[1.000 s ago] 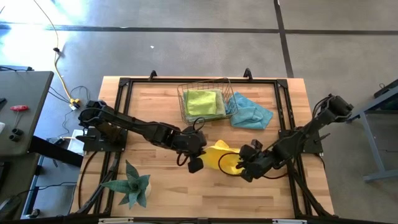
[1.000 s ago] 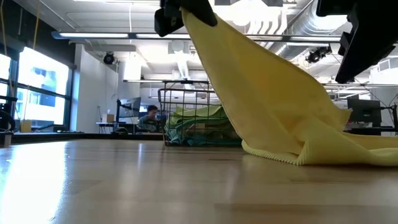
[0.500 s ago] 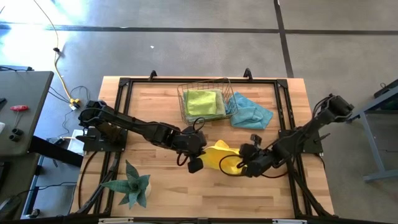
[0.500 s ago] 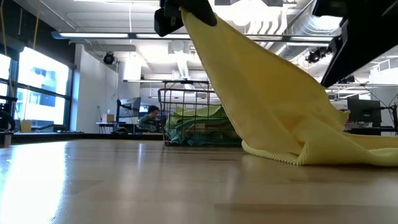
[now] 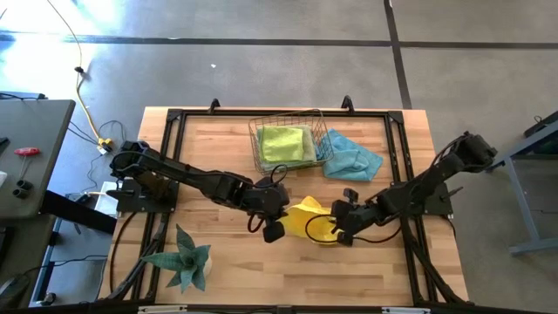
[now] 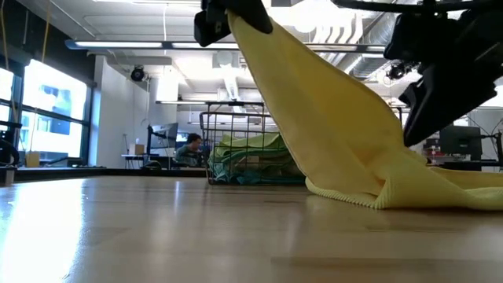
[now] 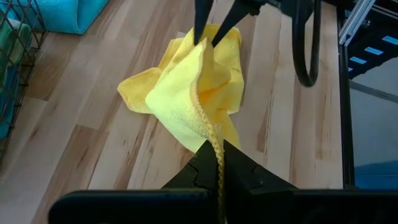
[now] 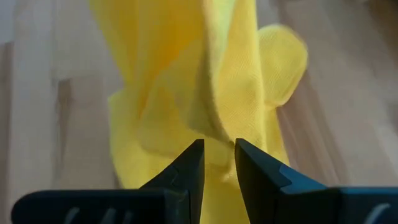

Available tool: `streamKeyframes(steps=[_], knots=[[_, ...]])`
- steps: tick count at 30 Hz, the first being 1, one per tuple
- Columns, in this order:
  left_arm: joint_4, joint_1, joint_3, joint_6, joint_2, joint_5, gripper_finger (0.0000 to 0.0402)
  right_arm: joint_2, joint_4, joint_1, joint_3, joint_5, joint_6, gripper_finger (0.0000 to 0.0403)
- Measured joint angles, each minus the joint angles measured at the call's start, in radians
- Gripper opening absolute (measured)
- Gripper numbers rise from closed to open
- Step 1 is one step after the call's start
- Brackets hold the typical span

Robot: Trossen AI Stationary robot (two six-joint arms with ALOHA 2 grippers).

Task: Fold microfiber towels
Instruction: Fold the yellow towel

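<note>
A bright yellow microfiber towel (image 5: 311, 218) lies partly bunched on the table's middle, with one edge lifted. My left gripper (image 7: 217, 155) is shut on that lifted edge, high above the table in the low view (image 6: 228, 16). My right gripper (image 8: 218, 149) is open by a narrow gap. It slants down over the towel's right side (image 5: 336, 234), its fingertips (image 7: 200, 37) on either side of a raised fold (image 8: 214, 118). A light blue towel (image 5: 351, 155) lies crumpled at the far right. A lime green towel (image 5: 283, 142) rests in the wire basket (image 5: 258, 148). My left gripper pinches the yellow towel's hemmed edge (image 7: 215, 140) between its two fingers. The cloth runs in a taut slant from the fingers down to the table (image 6: 338, 118). Its lower part lies bunched on the wood (image 6: 409, 189). Whether my right gripper touches the raised fold, I cannot tell.
The wire basket stands at the far middle of the table. A spiky green plant (image 5: 183, 257) stands at the near left. Black frame rails (image 5: 405, 174) run along the table's sides. Bare wood lies near the front edge (image 5: 288, 270).
My right gripper has come down toward the yellow towel and a little toward the table's left, rolling as it went. It now shows at the upper right of the low view. The towel and my left gripper have kept still.
</note>
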Motion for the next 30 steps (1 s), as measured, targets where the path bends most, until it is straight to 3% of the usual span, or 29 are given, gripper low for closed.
streamKeyframes(steps=[3,9,17,23,30], knots=[[-0.008,0.000,0.000,0.000,0.000,0.000,0.0000,-0.027,-0.008,0.000,0.005,-0.032,0.010,0.0083],[-0.014,0.000,0.000,0.000,0.000,-0.004,0.0000,-0.038,0.037,0.000,0.005,0.012,0.078,0.0083],[-0.014,0.000,0.000,-0.001,0.000,-0.009,0.0000,-0.038,0.035,-0.044,0.005,-0.089,0.246,0.0100],[-0.014,0.000,0.000,-0.017,0.000,-0.010,0.0000,-0.039,0.034,-0.088,0.005,-0.237,0.143,0.0158],[-0.013,0.000,0.000,-0.035,0.000,-0.010,0.0000,-0.039,-0.005,-0.098,0.004,-0.176,-0.037,0.0210]])
